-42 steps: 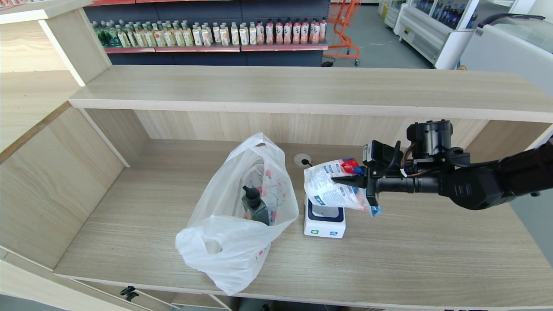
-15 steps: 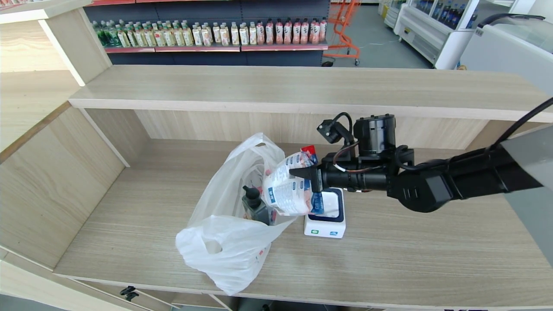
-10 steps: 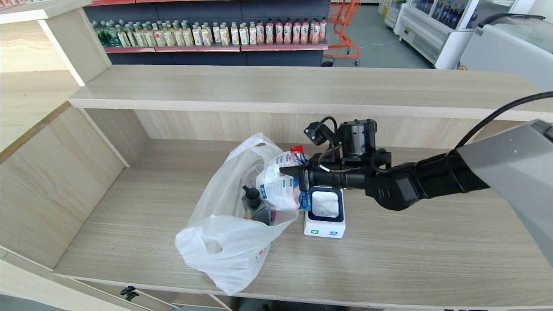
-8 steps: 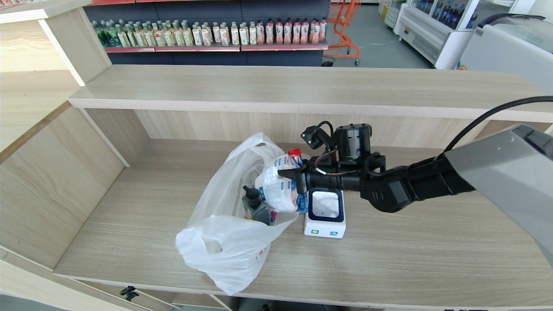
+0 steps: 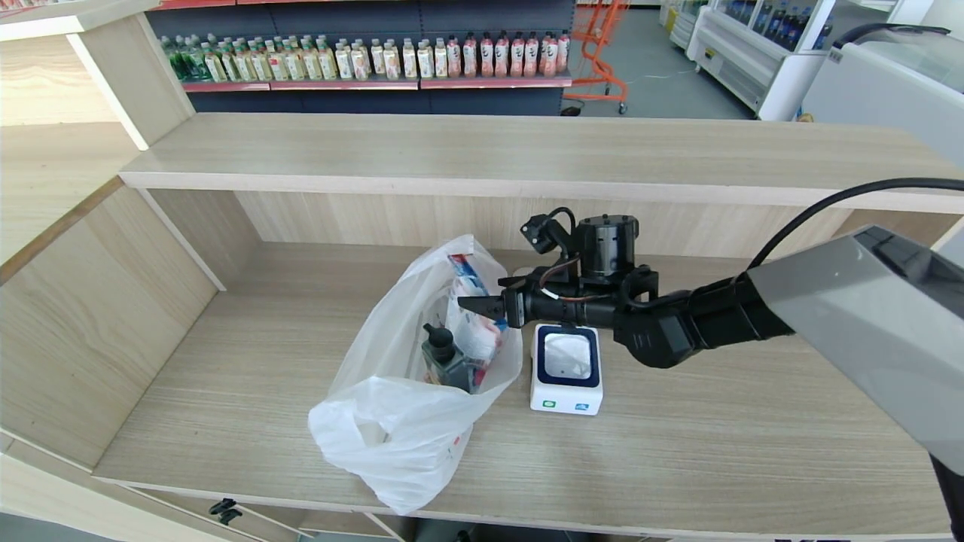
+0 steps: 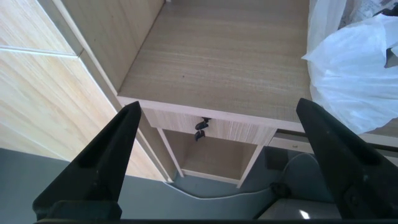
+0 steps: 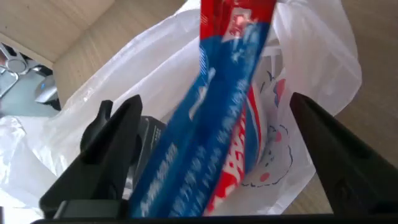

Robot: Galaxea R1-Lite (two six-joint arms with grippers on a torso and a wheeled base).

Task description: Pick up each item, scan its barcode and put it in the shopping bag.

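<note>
A light wooden counter (image 5: pixel 678 452) with a raised ledge along its far side is seen across the head view. Beyond the ledge, toward 12 o'clock, a store shelf (image 5: pixel 376 84) lined with drink bottles is seen, and chest freezers (image 5: pixel 761 53) stand toward 1 o'clock.

The right arm (image 5: pixel 753 320) is stretched over the counter from 3 o'clock toward the middle, above the surface.

A white plastic shopping bag (image 5: pixel 392 429) is slumped on the counter left of centre, with its mouth held open and turned upward. Its lower part is spread toward the near edge at 6 o'clock.

A small white scanner (image 5: pixel 566 369) with a blue-framed window is placed just beside the bag, at 3 o'clock of it. The bag's side is seen very close to the scanner; contact cannot be told.

A blue, red and white pouch (image 5: pixel 480 337) is stood upright inside the bag, with its top raised above the bag's rim. A dark bottle (image 5: pixel 444 361) with a black cap is lodged in the bag at 9 o'clock of the pouch, close against it.

The right gripper (image 5: pixel 486 297) is held over the bag's mouth, at 11 o'clock of the scanner. In the right wrist view its fingers (image 7: pixel 102 168) are spread wide on either side of the pouch, and nothing is gripped.

The left gripper (image 6: pixel 219 106) is held out past the counter's near edge, above a black drawer handle (image 6: pixel 200 127). Its fingers are spread wide as well, and nothing is held between them.
</note>
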